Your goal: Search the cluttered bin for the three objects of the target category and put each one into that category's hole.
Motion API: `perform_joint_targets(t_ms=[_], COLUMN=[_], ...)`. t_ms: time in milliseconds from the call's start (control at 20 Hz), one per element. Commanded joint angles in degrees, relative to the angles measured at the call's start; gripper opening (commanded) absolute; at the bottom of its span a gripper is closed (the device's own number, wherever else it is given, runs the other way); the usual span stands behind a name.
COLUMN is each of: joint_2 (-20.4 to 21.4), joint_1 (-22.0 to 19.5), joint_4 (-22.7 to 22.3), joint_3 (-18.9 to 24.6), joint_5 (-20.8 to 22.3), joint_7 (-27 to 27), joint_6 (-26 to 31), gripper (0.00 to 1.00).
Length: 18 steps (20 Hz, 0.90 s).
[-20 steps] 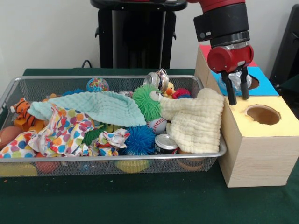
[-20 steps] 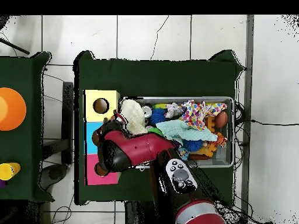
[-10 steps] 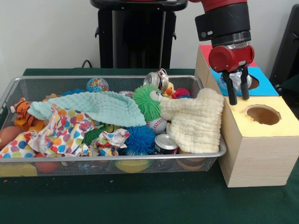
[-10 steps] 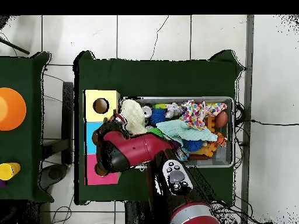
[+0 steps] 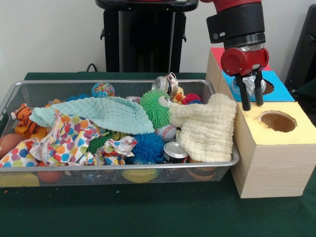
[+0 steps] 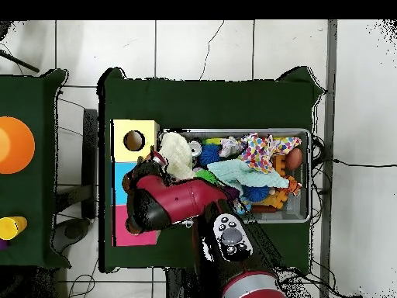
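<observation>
Arm barely shifted, gripper [image 5: 250, 101] still over the blue hole [image 5: 267, 87].
Fingers [image 5: 245, 98] are open by a crumpled can [image 5: 248, 85]; no label readable.

- The arm [image 5: 234, 22] comes down from the top right of the front view, its black wrist section sitting above a red rounded end piece.
- The gripper [image 5: 250, 94] slants down from that red piece, its two dark fingers [image 5: 244, 96] pointing at the surface below.
- A crushed silvery can [image 5: 248, 85] is just behind the open fingers.
- In the overhead view the red forearm [image 6: 174, 202] lies across the picture, reaching left from the base [image 6: 246, 285] at the bottom.
</observation>
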<state>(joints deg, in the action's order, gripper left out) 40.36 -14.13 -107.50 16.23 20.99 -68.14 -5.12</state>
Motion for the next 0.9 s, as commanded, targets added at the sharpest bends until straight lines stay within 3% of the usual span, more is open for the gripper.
perform_joint_targets(t_ms=[50, 550, 900], joint_2=[-3.0, -2.4, -1.2], joint_1=[0.4, 0.6, -2.1], joint_4=[1.0, 1.8, 3.2], joint_3=[-4.0, -3.5, 0.0], joint_5=[-0.2, -1.4, -2.0], joint_7=[-10.1, -9.6, -7.4], joint_6=[1.6, 3.8, 8.6], gripper=[1.0, 1.0, 1.0])
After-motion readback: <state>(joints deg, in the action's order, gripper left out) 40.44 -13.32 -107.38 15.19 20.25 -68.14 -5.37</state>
